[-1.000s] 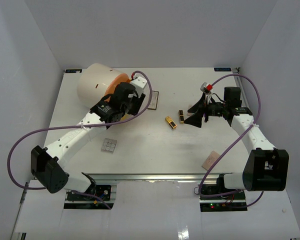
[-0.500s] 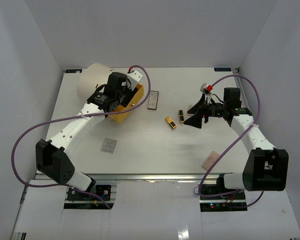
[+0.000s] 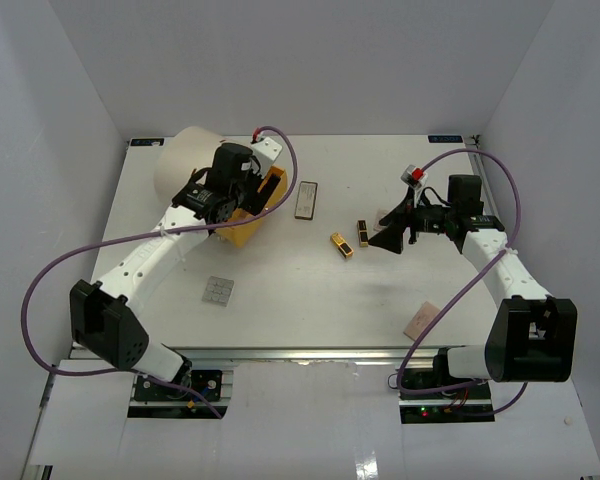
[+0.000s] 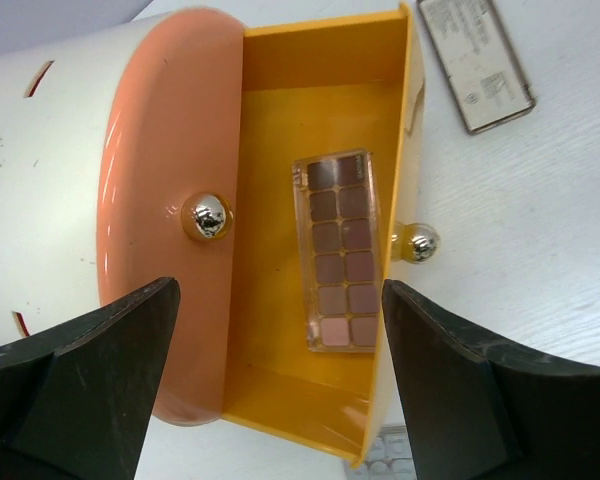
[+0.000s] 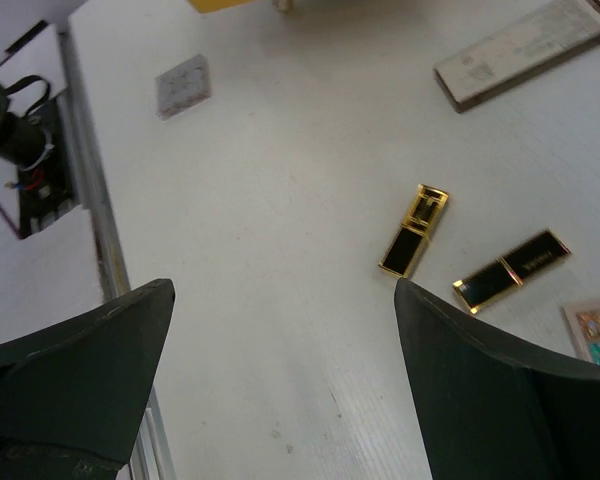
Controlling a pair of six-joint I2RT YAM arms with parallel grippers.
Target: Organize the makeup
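A brown-shade palette (image 4: 340, 250) lies inside the open yellow drawer (image 4: 280, 120) of the cream cylinder (image 3: 185, 160). My left gripper (image 3: 238, 205) hangs open and empty above that drawer. A grey palette (image 3: 306, 199) lies right of the drawer. Two gold-and-black lipstick tubes (image 3: 341, 245) (image 3: 362, 232) lie mid-table; they also show in the right wrist view (image 5: 415, 230) (image 5: 510, 270). My right gripper (image 3: 392, 230) is open and empty just right of them, above the table. A small grey palette (image 3: 218, 290), a pinkish palette (image 3: 421, 320) and a multicolour palette (image 5: 592, 330) lie flat. No sponges are in view.
The cylinder has an orange shut drawer front with a silver knob (image 4: 206, 216); the open drawer's knob (image 4: 418, 242) points toward the grey palette (image 4: 475, 60). White walls enclose the table on three sides. A metal rail (image 3: 310, 355) runs along the near edge.
My left arm has drawn back toward the cylinder, uncovering more of the open yellow drawer. My right gripper has hardly moved.
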